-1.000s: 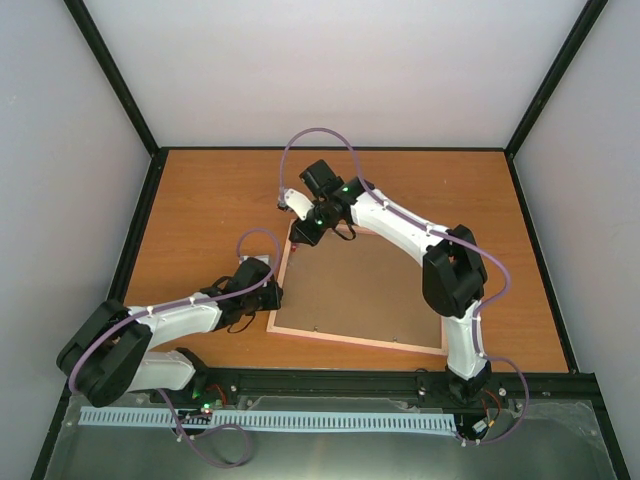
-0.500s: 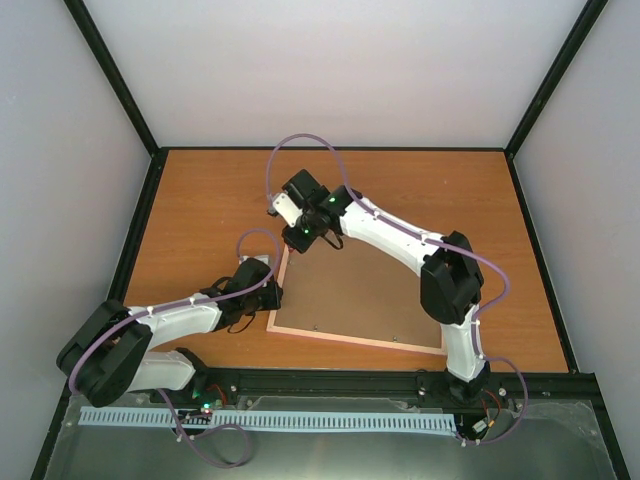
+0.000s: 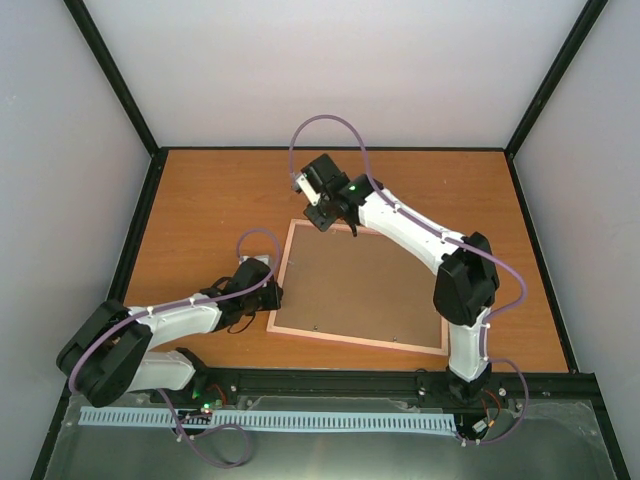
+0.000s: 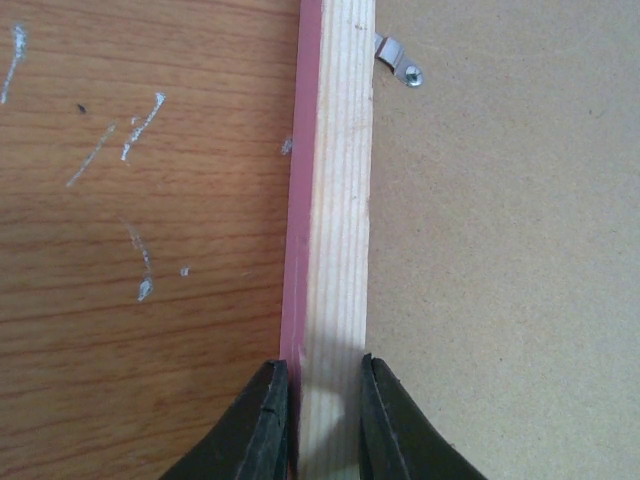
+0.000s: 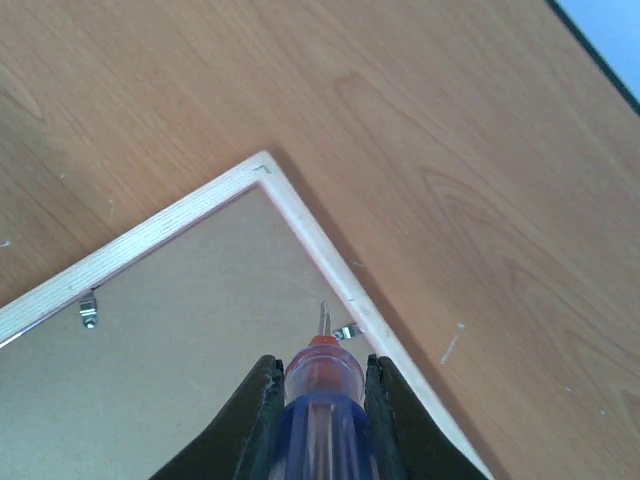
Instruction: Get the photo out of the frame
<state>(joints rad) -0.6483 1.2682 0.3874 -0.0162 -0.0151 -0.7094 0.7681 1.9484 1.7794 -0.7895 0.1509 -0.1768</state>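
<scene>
The brown wooden table (image 3: 200, 200) carries the large pink rectangular frame (image 3: 360, 290) face down, brown board back up; the photo cannot be seen. The left gripper (image 4: 325, 395) pinches the frame's left rail. The right gripper (image 5: 322, 368) clamps a small purple-handled screwdriver (image 5: 321, 425), its tip in the air well above the frame.

On my feed I see the left arm (image 3: 175, 320) and right arm (image 3: 400, 222) in white shells between bulky black joints, a lilac cable (image 3: 326, 117) looping along each. A green light (image 3: 352, 187) glows on the right wrist. The left tool (image 4: 322, 372) and right tool (image 5: 320, 362) end in matte black tapered fingers (image 4: 262, 420).
</scene>
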